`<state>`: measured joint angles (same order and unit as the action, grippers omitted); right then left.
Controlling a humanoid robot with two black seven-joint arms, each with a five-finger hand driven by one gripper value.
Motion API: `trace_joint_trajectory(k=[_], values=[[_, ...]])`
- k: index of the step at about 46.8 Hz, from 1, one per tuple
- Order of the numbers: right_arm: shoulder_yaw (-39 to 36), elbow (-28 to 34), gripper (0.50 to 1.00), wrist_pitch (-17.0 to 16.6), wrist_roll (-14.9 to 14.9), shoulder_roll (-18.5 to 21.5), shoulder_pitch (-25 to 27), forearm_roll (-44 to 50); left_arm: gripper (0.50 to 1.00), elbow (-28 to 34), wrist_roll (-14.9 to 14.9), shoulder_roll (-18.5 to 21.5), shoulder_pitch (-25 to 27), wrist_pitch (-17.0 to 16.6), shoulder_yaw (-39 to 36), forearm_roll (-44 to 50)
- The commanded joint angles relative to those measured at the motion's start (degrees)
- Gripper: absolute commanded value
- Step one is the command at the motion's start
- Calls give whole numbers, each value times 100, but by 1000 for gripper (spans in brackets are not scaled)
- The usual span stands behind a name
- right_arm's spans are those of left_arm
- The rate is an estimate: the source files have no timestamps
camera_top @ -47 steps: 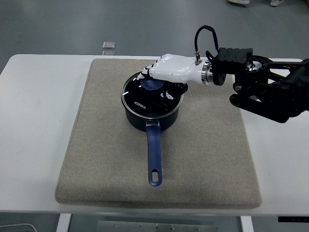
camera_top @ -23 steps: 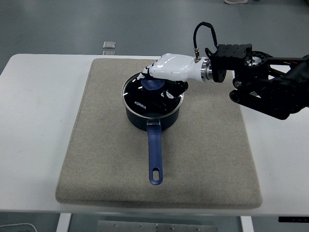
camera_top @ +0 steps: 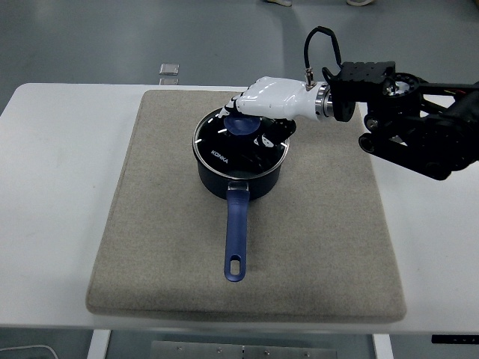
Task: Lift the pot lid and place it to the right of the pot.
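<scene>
From the head view, my right hand (camera_top: 263, 112) reaches in over the grey mat (camera_top: 150, 217), its white fingers curled down around the blue knob (camera_top: 240, 127) of the glass lid (camera_top: 239, 146), which sits on the dark pot (camera_top: 239, 176) near the mat's middle, long handle pointing toward me. I judge the grasp made and the lift just starting; next I need a straight raise, then a carry right onto bare mat.

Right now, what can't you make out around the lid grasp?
- Head view: the fingers' contact on the lid knob, hidden under the right hand.
- Whether the lid has cleared the pot rim: too fine to tell.
- The left hand: out of frame.
</scene>
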<state>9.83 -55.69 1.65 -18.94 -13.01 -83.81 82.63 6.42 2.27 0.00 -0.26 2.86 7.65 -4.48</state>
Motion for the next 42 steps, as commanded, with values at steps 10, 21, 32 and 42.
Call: trace_joint_trajectory(k=[10, 21, 32, 42], values=[[-182, 85, 500, -6, 22, 0, -66, -10, 1000, 0, -7, 0, 0, -5, 0, 0], [-253, 181, 500, -94, 22, -26, -118, -10, 1000, 0, -7, 0, 0, -5, 0, 0], [-253, 550, 500, -94, 4, -61, -206, -10, 1000, 0, 2, 0, 0, 4, 0, 0], [-244, 1157, 500, -94, -5, -61, -232, -177, 1000, 0, 2, 0, 0, -5, 0, 0]])
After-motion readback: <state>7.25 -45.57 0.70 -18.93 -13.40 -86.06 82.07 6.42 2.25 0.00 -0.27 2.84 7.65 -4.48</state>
